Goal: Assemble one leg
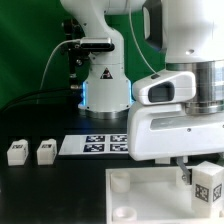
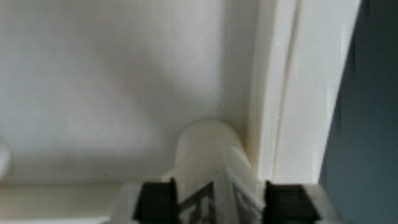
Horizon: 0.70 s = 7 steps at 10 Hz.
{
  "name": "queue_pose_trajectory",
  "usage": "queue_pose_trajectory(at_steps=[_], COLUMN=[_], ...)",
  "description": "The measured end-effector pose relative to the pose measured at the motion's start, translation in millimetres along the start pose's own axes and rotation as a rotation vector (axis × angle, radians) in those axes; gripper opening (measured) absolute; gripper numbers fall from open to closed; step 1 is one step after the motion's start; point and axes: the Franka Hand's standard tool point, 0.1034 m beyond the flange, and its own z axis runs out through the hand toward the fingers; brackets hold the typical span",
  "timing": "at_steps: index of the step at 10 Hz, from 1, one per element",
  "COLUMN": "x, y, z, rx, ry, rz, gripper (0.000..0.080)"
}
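- Leg [image 1: 207, 182] with a black-and-white tag stands at the tabletop's [image 1: 150, 200] 3 o'clock edge, under the gripper [image 1: 188, 168]
- Jaws: closed on the leg, judging by the wrist view, where two dark fingers [image 2: 157, 202] flank its white rounded body [image 2: 210, 160]
- Progress: leg brought to the tabletop; whether it is seated cannot be told
- Two spare legs [image 1: 17, 152] lie at 9 o'clock, near the marker board [image 1: 98, 143]
- Writing: none readable, only tag patterns

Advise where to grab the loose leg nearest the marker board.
Grip that leg across two opposite flat sides, coming straight down from above. It is a chunky block resting on the table, with gaps to the other loose leg and the marker board. The claw is currently shut on a third leg, so free it first.
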Motion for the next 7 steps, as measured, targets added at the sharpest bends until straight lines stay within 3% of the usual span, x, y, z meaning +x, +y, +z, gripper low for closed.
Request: queue_pose_trajectory(at_steps=[1,4,7], x=[-1.5,-0.8,-0.8], y=[-0.7,-2.4,-2.4], z=[0.7,1.9,1.9], rx=[0.003,0.006,0.006], ry=[-0.006,-0.041,-0.041], rz=[0.100,0.349,0.349], gripper=[0.0031,0.0008,0.0002])
